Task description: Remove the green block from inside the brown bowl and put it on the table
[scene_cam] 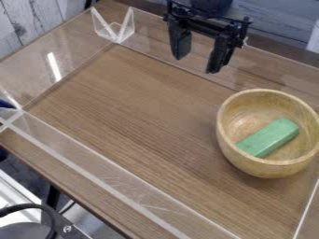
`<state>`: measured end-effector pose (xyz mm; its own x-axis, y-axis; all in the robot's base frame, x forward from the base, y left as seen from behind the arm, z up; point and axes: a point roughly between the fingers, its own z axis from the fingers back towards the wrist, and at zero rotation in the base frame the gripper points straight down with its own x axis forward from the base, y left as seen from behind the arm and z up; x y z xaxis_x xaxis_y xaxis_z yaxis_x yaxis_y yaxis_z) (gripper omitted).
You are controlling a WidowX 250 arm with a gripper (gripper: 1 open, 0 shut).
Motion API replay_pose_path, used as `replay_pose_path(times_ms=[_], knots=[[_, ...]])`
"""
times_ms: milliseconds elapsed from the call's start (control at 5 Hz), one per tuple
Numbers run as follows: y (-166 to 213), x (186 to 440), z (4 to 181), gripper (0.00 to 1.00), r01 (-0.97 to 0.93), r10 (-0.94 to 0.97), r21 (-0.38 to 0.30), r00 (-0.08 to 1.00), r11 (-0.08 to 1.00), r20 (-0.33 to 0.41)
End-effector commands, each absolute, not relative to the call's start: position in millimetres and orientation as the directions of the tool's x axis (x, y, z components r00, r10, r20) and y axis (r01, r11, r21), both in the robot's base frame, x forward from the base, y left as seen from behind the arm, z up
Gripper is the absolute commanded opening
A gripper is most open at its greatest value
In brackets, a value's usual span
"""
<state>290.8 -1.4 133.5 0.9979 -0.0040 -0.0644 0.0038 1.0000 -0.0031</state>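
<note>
The green block [270, 138] lies flat inside the brown bowl [237, 105], which sits on the table [125, 112] at the right. My gripper [201, 54] hangs above the table's far side, up and to the left of the bowl, pointing down. Its two dark fingers stand apart with nothing between them. It touches neither the bowl nor the block.
Low clear acrylic walls [75, 154] border the tabletop on all sides. A clear corner bracket [114, 26] stands at the far left. A white plank wall lies beyond the table at the upper left.
</note>
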Motion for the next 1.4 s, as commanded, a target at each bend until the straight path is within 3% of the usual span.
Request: replay_pose_path(times_ms=[0,600,1000,1200], knots=[[-15.5,291.6,127.4,1.0,0.054,-0.054,0.002,0.996,0.999,-0.076],[-60.7,295.1,97.1,1.0,0.17,-0.169,0.0,0.979,0.986,-0.114],[-71.6,297.1,91.2,1.0,0.14,-0.133,0.04,0.982,0.989,-0.134],[-78.6,309.5,91.5,1.0,0.197,-0.193,0.021,0.973,0.98,-0.123]])
